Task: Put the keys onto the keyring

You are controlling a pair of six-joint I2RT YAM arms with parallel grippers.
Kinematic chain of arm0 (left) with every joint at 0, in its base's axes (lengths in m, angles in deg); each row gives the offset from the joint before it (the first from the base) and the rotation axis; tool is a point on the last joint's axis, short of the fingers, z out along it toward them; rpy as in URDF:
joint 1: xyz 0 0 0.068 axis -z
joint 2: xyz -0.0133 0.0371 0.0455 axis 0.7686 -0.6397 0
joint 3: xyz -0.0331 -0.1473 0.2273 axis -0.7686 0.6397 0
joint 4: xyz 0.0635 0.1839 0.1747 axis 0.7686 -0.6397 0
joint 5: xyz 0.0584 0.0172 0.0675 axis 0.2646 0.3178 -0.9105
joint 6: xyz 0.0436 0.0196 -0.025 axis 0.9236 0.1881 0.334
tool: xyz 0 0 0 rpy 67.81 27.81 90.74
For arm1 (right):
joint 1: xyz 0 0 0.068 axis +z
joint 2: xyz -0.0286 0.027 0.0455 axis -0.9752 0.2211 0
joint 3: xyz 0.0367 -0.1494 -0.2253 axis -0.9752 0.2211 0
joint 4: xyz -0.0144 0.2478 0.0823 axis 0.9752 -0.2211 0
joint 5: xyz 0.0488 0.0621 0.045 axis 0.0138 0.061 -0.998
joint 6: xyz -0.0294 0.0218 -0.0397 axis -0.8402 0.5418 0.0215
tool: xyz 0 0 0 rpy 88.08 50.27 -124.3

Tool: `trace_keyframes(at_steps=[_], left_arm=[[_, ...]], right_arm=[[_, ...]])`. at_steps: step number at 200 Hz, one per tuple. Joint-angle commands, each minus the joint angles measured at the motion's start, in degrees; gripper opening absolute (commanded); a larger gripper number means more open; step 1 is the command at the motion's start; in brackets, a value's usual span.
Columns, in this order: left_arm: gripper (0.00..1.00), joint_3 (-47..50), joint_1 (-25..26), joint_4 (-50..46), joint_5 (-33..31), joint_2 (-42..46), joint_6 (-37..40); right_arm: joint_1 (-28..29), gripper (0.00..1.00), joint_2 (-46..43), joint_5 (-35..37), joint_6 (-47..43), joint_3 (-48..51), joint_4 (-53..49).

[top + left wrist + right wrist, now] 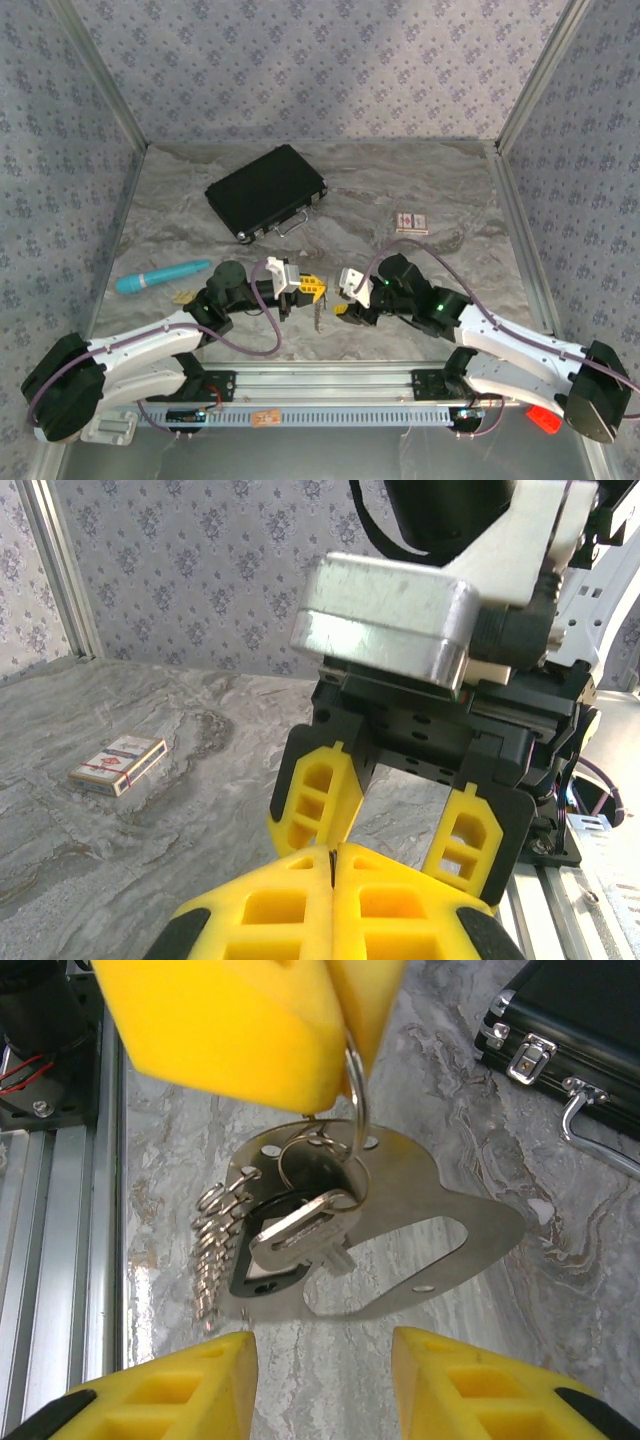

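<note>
Clamping the keyring (pixel 356 1090) in our left gripper (pixel 332 865), we judge keys (pixel 300 1232) already threaded; our right gripper (pixel 325 1365) gapes empty

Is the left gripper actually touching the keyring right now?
Touching. In the right wrist view the left gripper is shut on the keyring: the ring's wire runs up into the seam between its yellow pads, and the keys hang below.

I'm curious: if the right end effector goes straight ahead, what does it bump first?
Probably the keys hanging from the left end effector, though depth is unclear.
</note>
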Motion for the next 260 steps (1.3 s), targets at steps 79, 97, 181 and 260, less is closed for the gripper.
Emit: trace_keyframes(at_steps=[79, 97, 181, 260], left_arm=[[0.0, -0.91, 0.28, 3.03, 1.92, 0.76, -0.99], [0.0, -0.91, 0.31, 3.12, 1.96, 0.66, -0.92], [0.0, -1.0, 0.31, 3.2, 2.03, 0.32, -1.0], [0.0, -1.15, 0.3, 3.21, 1.95, 0.06, -1.0]], right_arm=[[1.23, 0.45, 4.25, -1.75, 0.0, -1.65, 6.34], [1.32, 0.45, 4.68, -2.08, 0.16, -1.81, 6.78], [1.38, 0.47, 5.57, -3.17, 0.45, -2.17, 8.39], [1.42, 0.49, 5.61, -2.75, 1.42, -1.73, 10.54]])
